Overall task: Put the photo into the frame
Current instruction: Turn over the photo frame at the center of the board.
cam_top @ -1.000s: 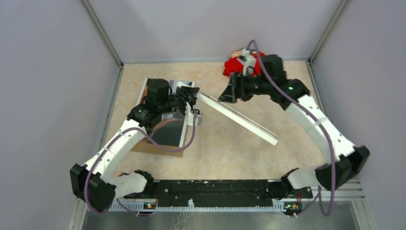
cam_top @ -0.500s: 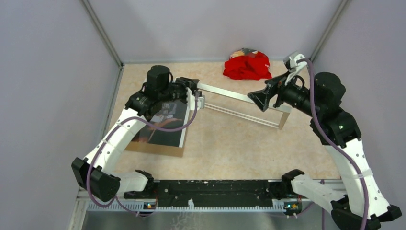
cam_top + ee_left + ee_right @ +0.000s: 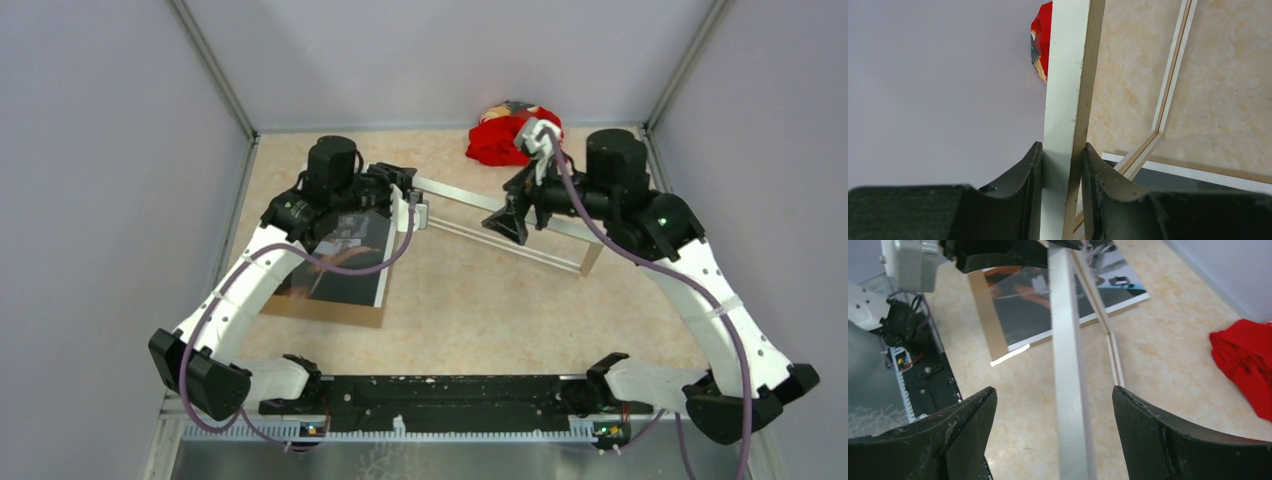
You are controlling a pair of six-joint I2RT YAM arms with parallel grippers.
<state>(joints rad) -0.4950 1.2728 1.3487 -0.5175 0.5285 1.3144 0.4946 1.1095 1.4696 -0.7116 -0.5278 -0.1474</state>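
The frame (image 3: 470, 194) stands on edge across the middle of the table, tilted, its white face and wood back showing in the left wrist view (image 3: 1068, 90). My left gripper (image 3: 412, 205) is shut on its left end (image 3: 1061, 155). My right gripper (image 3: 505, 215) is open, its fingers either side of the top rail (image 3: 1068, 365) without touching it (image 3: 1054, 390). The photo (image 3: 345, 262) lies picture up on the brown backing board (image 3: 330, 312) at the left, partly under my left arm. It also shows in the right wrist view (image 3: 1048, 305).
A red cloth (image 3: 505, 140) lies at the back of the table, just behind my right gripper. It also shows in the right wrist view (image 3: 1248, 360). Grey walls close in the table on three sides. The arms' base rail (image 3: 450, 400) runs along the near edge.
The frame tilted back a little, still standing across the table in my left gripper. My right gripper swung out to the frame's right end, then back left over the top rail, open.
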